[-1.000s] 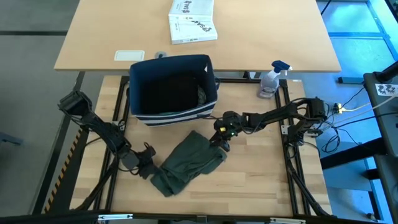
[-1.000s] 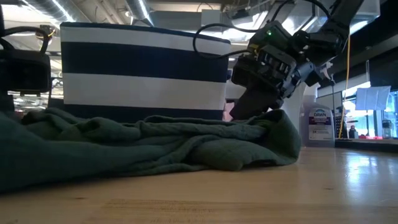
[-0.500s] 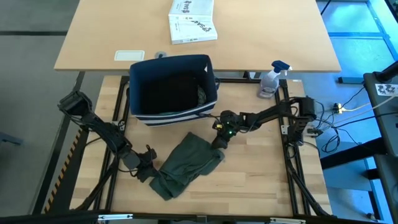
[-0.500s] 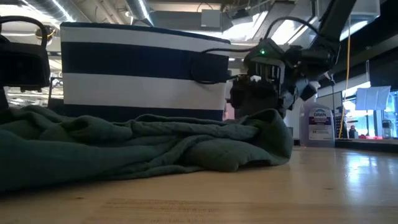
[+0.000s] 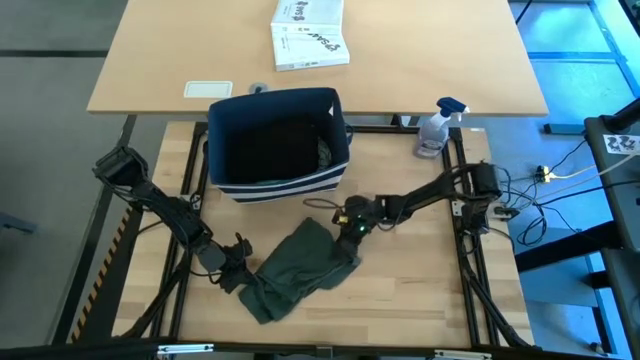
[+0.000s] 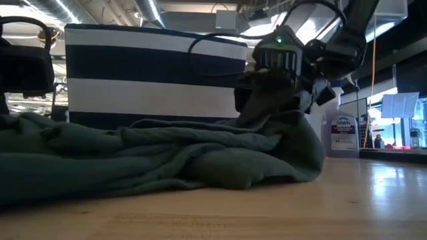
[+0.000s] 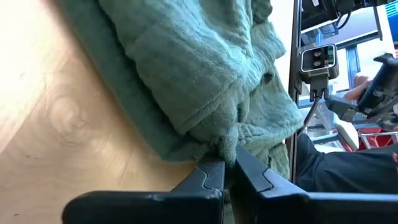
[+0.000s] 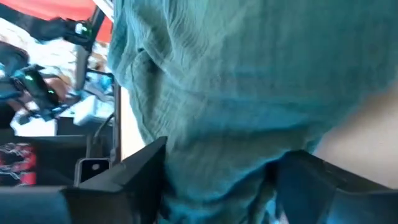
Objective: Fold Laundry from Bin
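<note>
High view: the olive-green piece (image 5: 297, 266) lies crumpled on the wooden surface, in front of the bin (image 5: 279, 143) and toward the near edge. Over the last second it has been drawn a little toward the near left corner, and the right gripper (image 5: 349, 226) has slid along its far right edge while its fingers spread wider. The left gripper (image 5: 236, 273) sits at the garment's near left end, clenched. I judge this as the right arm letting go to re-grip, so the garment is not yet spread flat and folding has not begun

Low view: the cloth lies in a long rumpled heap across the surface, the striped bin (image 6: 153, 77) behind it. The right gripper (image 6: 280, 87) sits on top of the raised right end of the cloth, which is bunched up under it; earlier it hung just above that end

Left wrist view: the two dark fingers (image 7: 208, 176) are pinched tight on a small knot of the green fabric (image 7: 205, 68), the rest spreading away over the wood

Right wrist view: the fingers (image 8: 134, 168) stand wide apart, with green cloth (image 8: 249, 81) filling the gap between them, not squeezed
</note>
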`<state>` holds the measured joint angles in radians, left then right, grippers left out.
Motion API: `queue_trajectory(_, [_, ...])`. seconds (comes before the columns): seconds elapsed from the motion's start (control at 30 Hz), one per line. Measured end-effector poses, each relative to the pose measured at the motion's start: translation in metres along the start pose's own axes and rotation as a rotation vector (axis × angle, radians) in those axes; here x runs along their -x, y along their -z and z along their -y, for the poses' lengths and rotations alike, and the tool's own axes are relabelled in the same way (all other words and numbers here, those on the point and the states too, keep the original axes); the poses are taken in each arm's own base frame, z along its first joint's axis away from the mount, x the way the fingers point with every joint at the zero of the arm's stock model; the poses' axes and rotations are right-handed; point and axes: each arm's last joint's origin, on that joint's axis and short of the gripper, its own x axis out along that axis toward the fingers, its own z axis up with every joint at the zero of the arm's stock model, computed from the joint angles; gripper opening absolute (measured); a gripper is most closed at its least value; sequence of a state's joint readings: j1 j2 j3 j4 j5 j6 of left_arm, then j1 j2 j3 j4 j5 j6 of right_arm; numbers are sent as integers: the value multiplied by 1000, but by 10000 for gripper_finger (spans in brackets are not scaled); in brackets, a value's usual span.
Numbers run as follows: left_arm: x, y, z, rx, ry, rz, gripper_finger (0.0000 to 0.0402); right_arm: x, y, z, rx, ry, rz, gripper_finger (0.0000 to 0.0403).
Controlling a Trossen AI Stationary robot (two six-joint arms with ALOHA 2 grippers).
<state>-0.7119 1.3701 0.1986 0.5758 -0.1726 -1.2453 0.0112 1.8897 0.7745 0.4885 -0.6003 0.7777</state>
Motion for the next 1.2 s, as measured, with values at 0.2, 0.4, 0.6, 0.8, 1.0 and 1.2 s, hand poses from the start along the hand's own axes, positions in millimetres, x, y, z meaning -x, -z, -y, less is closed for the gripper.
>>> queue_trajectory(0.2, [0,-1,1,-17,6,-2,0,-17,0,-9,82,20,-31,140])
queue_trajectory(0.4, [1,-5,13,-32,131,30,0,-14,-6,-23,151,-31,-16,25])
queue_trajectory(0.6, [-3,-12,43,-100,229,36,0,-3,-5,-62,233,-81,46,13])
queue_trajectory(0.8, [-2,-25,71,-198,244,60,0,20,-1,-110,325,-123,159,13])
queue_trajectory(1.0, [14,-46,102,-315,123,74,0,48,-2,-147,400,-76,245,13])
queue_trajectory(1.2, [54,-74,146,-459,16,158,0,68,-24,-195,529,-45,293,13])
